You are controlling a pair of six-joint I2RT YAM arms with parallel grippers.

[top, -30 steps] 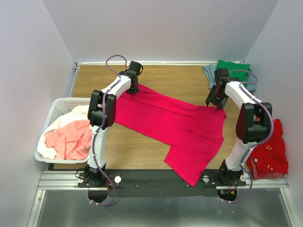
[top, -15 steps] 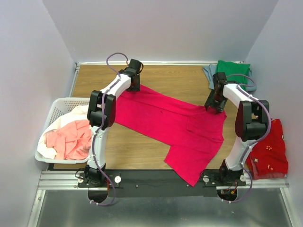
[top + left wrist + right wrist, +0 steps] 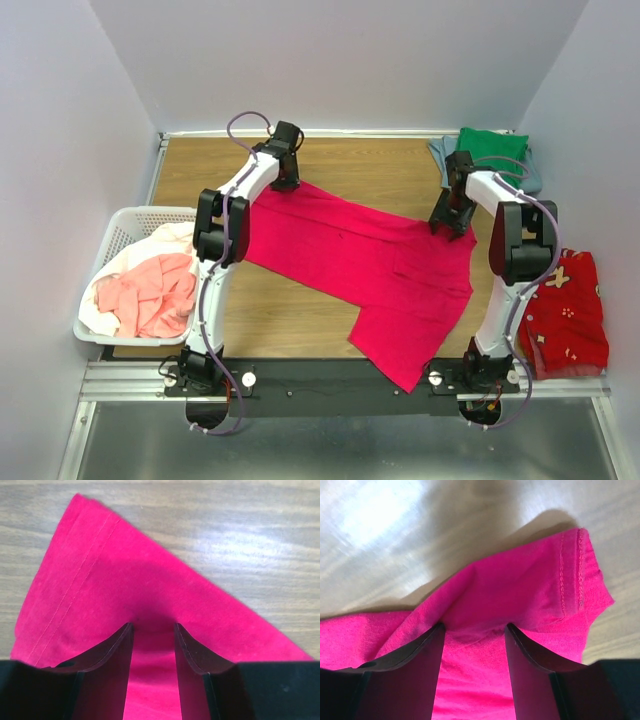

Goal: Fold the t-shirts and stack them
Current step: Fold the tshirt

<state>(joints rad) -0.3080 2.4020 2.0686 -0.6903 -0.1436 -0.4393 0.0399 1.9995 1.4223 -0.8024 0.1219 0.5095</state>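
1. Red patterned cloth [image 3: 565,315]: near right, beside my right arm's base, off the right edge of the wooden table [image 3: 390,170].

2. White lattice basket [image 3: 108,235]: near left, at the table's left edge. It holds a crumpled salmon-pink t-shirt [image 3: 150,295] lying on a white t-shirt [image 3: 160,243].

3. Crimson-pink t-shirt [image 3: 370,265]: spread across the middle of the table, running diagonally from far left to near right. Its nearest tip overhangs the black rail [image 3: 330,375] between my arm bases.

4. My right gripper [image 3: 447,222]: down on the far right corner of the crimson-pink t-shirt. The fingers [image 3: 420,680] are partly apart, and the cloth is humped up in the gap between them. A stitched hem [image 3: 570,570] lies just to the right, with shadow on the wood beside it.

5. My left gripper [image 3: 287,180]: down on the far left corner of the same shirt. The fingers [image 3: 112,660] are narrowly apart with flat cloth in the gap. A line of stitching [image 3: 75,590] runs along the corner's left edge.

6. Green t-shirt [image 3: 490,143]: far right corner, lying on a grey-blue t-shirt [image 3: 440,155], apart from the crimson one.
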